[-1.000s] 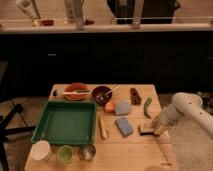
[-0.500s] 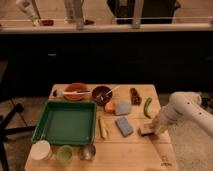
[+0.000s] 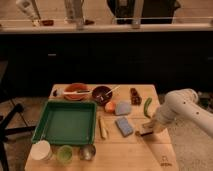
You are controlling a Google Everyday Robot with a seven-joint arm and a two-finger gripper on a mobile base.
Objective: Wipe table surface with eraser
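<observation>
Our hand (image 3: 148,129) was raised over the right side of the bench (image 3: 125,155), shut on the eraser (image 3: 143,132), so the block was clear of the wood. The hand gripped it. The bench was pale wood, with a green tray (image 3: 65,122) on its left. Dark cupboards (image 3: 100,60) stood behind.

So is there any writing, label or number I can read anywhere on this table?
None can be read.
The small dark mark near the table surface corner: too blurred to read.
The gripper, at the eraser by the table's right edge, shows no lettering.
</observation>
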